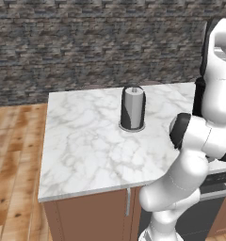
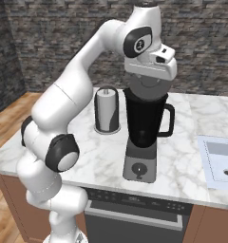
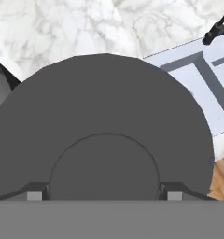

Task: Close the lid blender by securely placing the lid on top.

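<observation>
Nearest the hand camera, the lid (image 3: 104,126) is seen as a broad dark grey disc with a raised round centre. It is pinched between the fingers (image 3: 34,192), whose tips press in on either side of that raised centre. From the right base view the lid (image 2: 150,88) is seen held tilted under the gripper (image 2: 151,79), directly over the mouth of the blender (image 2: 143,128). It appears to sit at or just above the rim; whether it is already touching cannot be told. It is judged to need levelling so that it can be lowered straight down and seated evenly all round, since a tilted lid would catch on one edge.

The blender stands upright on the marble surface (image 2: 182,156), its handle turned away from the arm toward the sink (image 2: 220,163) and its knob facing the front. Its boxy grey base rests near the front edge of the surface.

Just beside the jar, on the arm's side, a grey paper-towel roll (image 2: 107,113) is set in a dark upright holder; it is also seen from the left base view (image 1: 133,108). It is lower than the jar's mouth and stands apart from it, so nothing is judged to block a straight descent. The side handle lies below the rim and clear of the lid.
</observation>
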Available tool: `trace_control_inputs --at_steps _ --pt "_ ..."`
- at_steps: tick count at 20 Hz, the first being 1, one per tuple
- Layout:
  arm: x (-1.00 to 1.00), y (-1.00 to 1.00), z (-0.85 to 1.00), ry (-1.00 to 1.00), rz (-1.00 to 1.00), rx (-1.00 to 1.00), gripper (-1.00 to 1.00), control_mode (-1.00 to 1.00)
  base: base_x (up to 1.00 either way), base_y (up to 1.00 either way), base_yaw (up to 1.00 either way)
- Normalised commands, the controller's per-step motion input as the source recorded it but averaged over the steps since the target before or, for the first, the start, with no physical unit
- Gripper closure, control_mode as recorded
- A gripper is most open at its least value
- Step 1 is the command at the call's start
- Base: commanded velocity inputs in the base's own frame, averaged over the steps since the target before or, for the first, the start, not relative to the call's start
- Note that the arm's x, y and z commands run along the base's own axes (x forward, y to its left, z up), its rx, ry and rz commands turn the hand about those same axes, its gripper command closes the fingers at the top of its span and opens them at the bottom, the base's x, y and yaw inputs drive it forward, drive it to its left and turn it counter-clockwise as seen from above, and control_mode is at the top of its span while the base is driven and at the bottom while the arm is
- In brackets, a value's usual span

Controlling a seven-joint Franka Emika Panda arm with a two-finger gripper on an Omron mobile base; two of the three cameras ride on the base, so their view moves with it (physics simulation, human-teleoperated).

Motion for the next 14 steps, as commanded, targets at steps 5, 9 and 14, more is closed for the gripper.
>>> trace_control_inputs --at_steps 5,9,14 --pt "-0.27 0.0 0.12 0.08 0.0 0.0 1.0 -1.0 0.0 0.0 0.0" --pt "-0.05 0.03 0.0 0.19 0.0 0.0 1.0 -1.0 0.0 0.0 0.0" --pt "0.0 0.09 -0.08 0.21 0.0 0.0 1.0 -1.0 0.0 0.0 0.0"
